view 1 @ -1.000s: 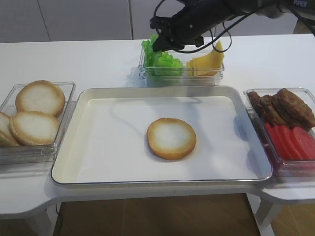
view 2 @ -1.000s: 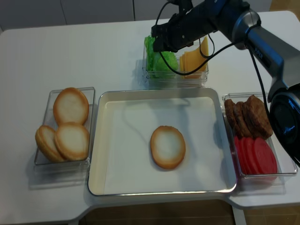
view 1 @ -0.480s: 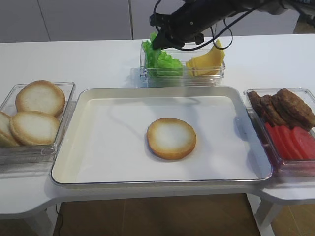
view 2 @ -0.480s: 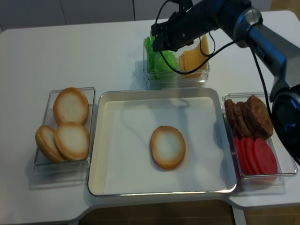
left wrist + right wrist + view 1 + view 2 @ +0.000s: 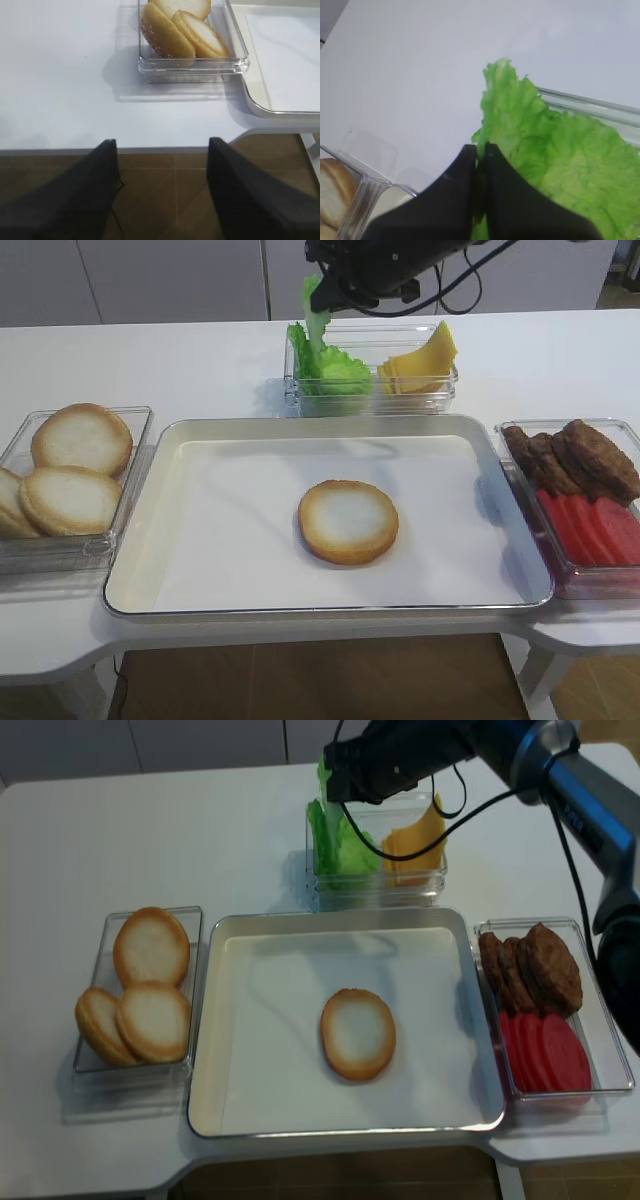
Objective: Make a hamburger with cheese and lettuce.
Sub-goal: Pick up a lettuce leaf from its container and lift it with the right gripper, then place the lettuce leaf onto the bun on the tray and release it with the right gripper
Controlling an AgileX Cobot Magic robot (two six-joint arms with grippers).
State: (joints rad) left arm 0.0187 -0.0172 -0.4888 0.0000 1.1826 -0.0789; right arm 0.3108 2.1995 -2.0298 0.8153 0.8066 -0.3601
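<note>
A bun half [image 5: 348, 521] [image 5: 358, 1033] lies cut side up in the middle of the paper-lined metal tray [image 5: 150, 530] [image 5: 215, 1020]. My right gripper [image 5: 480, 148] [image 5: 322, 292] [image 5: 328, 782] is shut on a green lettuce leaf [image 5: 520, 125] [image 5: 316, 315] [image 5: 323, 810] and holds it hanging above the back clear box [image 5: 370, 390]. More lettuce [image 5: 340, 368] fills the box's left half, and yellow cheese slices [image 5: 418, 362] [image 5: 410, 842] lean in its right half. My left gripper [image 5: 162, 150] is open and empty over the floor, off the table's front left edge.
A clear box with three bun halves [image 5: 70, 470] [image 5: 185, 30] stands left of the tray. A clear box at the right holds dark patties [image 5: 580, 455] and red tomato slices [image 5: 595, 530]. The right arm [image 5: 560, 770] reaches in from the back right.
My right gripper has risen from the back box and drawn a lettuce leaf upward with it. The left gripper is not seen earlier.
</note>
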